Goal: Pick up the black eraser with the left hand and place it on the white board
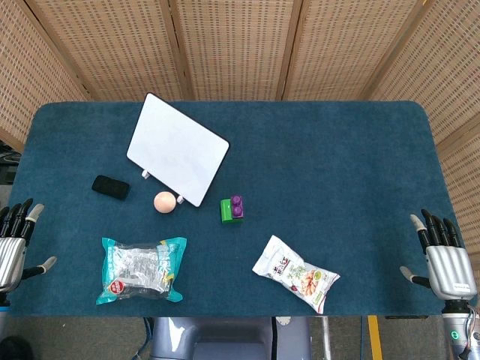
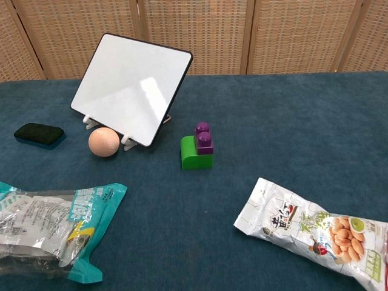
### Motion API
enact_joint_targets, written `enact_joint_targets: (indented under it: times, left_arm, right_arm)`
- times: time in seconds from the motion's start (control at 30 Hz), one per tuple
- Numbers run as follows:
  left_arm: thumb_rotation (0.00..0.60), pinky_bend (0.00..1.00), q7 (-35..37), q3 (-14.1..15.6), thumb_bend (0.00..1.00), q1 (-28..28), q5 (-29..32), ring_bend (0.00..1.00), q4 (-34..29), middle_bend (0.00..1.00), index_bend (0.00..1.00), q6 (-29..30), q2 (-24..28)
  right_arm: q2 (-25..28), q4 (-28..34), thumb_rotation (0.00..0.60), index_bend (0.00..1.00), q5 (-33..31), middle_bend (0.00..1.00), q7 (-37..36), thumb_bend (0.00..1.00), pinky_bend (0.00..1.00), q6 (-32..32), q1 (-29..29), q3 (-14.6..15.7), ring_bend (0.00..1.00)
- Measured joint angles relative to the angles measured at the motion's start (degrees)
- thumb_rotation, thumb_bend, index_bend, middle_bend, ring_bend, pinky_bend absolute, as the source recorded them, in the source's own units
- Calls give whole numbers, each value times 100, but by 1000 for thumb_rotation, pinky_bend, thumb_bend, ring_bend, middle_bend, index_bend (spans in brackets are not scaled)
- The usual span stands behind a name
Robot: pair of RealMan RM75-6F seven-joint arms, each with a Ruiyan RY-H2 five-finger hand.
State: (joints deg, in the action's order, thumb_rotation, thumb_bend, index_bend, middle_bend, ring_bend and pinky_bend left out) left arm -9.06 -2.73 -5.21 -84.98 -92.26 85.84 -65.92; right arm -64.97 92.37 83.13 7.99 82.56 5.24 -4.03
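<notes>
The black eraser (image 1: 111,187) (image 2: 39,134) lies flat on the blue cloth, just left of the white board (image 1: 178,148) (image 2: 132,86). The board leans tilted on small white feet. My left hand (image 1: 15,244) hovers at the table's left edge, well short of the eraser, fingers spread and holding nothing. My right hand (image 1: 444,256) sits at the right edge, fingers also spread and empty. Neither hand shows in the chest view.
A peach ball (image 1: 165,202) (image 2: 103,142) sits in front of the board. A green and purple block (image 1: 232,209) (image 2: 198,147) stands to its right. A teal snack bag (image 1: 141,268) (image 2: 48,227) lies front left, a white nut packet (image 1: 295,273) (image 2: 315,230) front right.
</notes>
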Motion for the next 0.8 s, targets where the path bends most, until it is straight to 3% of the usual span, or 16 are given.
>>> enact_joint_targets:
  times: [0.3, 0.53, 0.8]
  left_arm:
    - [600, 0, 74, -19, 0, -114, 37, 0, 42, 0, 0, -223, 11]
    - [600, 0, 682, -376, 0, -680, 278, 0, 403, 0, 2, -960, 44]
    - [600, 0, 1587, -857, 0, -1539, 613, 0, 1638, 0, 236, -1968, -193]
  right_arm:
    - [8, 9, 600, 0, -16, 0, -18, 0, 0, -20, 5, 0, 0]
    - [0, 13, 600, 0, -92, 0, 18, 0, 0, -94, 31, -14, 0]
    - [-22, 7, 600, 0, -247, 0, 72, 0, 0, -203, 78, -65, 0]
